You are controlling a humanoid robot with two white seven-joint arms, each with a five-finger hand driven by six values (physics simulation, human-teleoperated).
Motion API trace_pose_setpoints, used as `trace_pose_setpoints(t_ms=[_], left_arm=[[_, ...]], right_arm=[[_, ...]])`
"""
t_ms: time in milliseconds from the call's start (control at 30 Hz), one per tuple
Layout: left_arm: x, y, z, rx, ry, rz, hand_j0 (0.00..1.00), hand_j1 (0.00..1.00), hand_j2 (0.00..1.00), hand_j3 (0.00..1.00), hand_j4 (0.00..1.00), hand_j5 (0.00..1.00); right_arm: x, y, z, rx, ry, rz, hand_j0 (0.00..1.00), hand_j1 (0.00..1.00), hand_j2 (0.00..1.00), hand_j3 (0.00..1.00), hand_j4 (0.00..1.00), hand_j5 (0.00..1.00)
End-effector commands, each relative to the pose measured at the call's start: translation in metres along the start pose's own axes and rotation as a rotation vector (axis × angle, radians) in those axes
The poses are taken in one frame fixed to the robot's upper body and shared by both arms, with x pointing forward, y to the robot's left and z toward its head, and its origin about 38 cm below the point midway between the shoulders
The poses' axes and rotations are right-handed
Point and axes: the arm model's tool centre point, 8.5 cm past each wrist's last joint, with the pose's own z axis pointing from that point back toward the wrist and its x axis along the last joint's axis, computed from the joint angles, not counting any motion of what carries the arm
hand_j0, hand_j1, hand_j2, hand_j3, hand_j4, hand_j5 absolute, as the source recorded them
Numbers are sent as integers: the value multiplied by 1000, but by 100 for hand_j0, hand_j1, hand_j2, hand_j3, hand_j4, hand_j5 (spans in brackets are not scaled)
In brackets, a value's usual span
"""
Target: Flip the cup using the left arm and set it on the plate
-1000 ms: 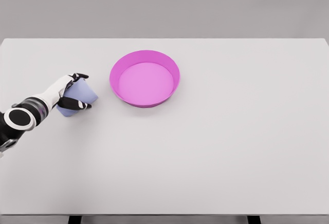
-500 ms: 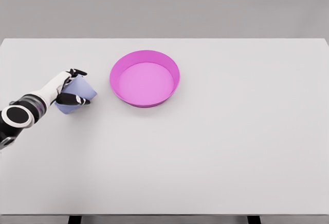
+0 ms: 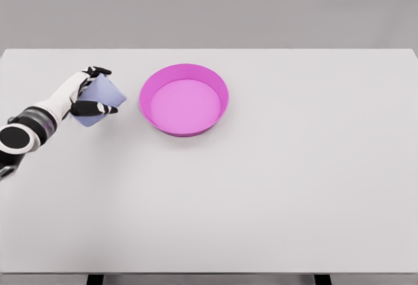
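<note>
Blue cup [image 3: 100, 97]: tilted, left of the pink plate [image 3: 183, 99].
Left hand [image 3: 83, 95]: fingers wrapped around the cup.

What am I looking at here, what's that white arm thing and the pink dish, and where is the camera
This is a simulator's render of a humanoid robot, seen from a camera on its head looking down at a white table. The white jointed limb entering from the lower left is its left arm, ending in a five-finger left hand. That hand is closed around a pale blue cup, held tilted. Beside the cup, apart from it, a pink plate with a raised rim sits on the table with nothing in it. The right arm is out of view.
</note>
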Motion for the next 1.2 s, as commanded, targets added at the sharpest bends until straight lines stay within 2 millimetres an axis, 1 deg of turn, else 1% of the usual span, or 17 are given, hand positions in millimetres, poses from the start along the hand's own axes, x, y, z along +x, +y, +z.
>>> trace_pose_setpoints(t_ms=[0, 67, 200, 267, 433, 467, 533, 600, 633, 700, 733, 767, 867, 1000, 1067, 1167], left_arm=[[11, 5, 0, 17, -78, 24, 59, 59, 59, 59, 59, 59], [18, 3, -1, 11, -127, 46, 59, 59, 59, 59, 59, 59], [26, 3, 0, 14, -192, 63, 60, 60, 60, 60, 60, 60], [33, -5, -2, -1, -238, 90, 60, 60, 60, 60, 60, 60], [46, -2, 1, 9, -342, 142, 60, 60, 60, 60, 60, 60], [51, -8, -1, 0, -366, 164, 60, 60, 60, 60, 60, 60], [56, -12, -3, -6, -384, 183, 60, 60, 60, 60, 60, 60], [57, -11, -4, 1, -401, 192, 60, 60, 60, 60, 60, 60], [60, -16, -7, -6, -422, 212, 60, 60, 60, 60, 60, 60], [60, -20, -12, -8, -435, 235, 60, 60, 60, 60, 60, 60], [62, -27, -15, -15, -437, 252, 60, 60, 60, 60, 60, 60], [61, -27, -18, -12, -447, 263, 60, 60, 60, 60, 60, 60], [59, -29, -18, -14, -457, 272, 60, 60, 60, 60, 60, 60], [61, -39, -25, -20, -465, 313, 60, 60, 60, 60, 60, 60], [60, -39, -26, -19, -463, 313, 60, 60, 60, 60, 60, 60], [62, -45, -27, -27, -468, 327, 60, 60, 60, 60, 60, 60]], right_arm=[[0, 0, 0, 0, 0, 0, 100, 100, 100, 100, 100, 100], [0, 0, 0, 0, 0, 0, 100, 100, 100, 100, 100, 100], [0, 0, 0, 0, 0, 0, 100, 100, 100, 100, 100, 100], [0, 0, 0, 0, 0, 0, 100, 100, 100, 100, 100, 100], [0, 0, 0, 0, 0, 0, 100, 100, 100, 100, 100, 100], [0, 0, 0, 0, 0, 0, 100, 100, 100, 100, 100, 100], [0, 0, 0, 0, 0, 0, 100, 100, 100, 100, 100, 100], [0, 0, 0, 0, 0, 1, 100, 100, 100, 100, 100, 100], [0, 0, 0, 0, 0, 0, 100, 100, 100, 100, 100, 100], [0, 0, 0, 0, 0, 1, 100, 100, 100, 100, 100, 100], [0, 0, 0, 0, 0, 1, 100, 100, 100, 100, 100, 100], [0, 0, 0, 0, 0, 1, 100, 100, 100, 100, 100, 100], [0, 0, 0, 0, 0, 1, 100, 100, 100, 100, 100, 100], [0, 0, 0, 0, 0, 1, 100, 100, 100, 100, 100, 100], [0, 0, 0, 0, 0, 1, 100, 100, 100, 100, 100, 100], [0, 0, 0, 0, 0, 1, 100, 100, 100, 100, 100, 100]])
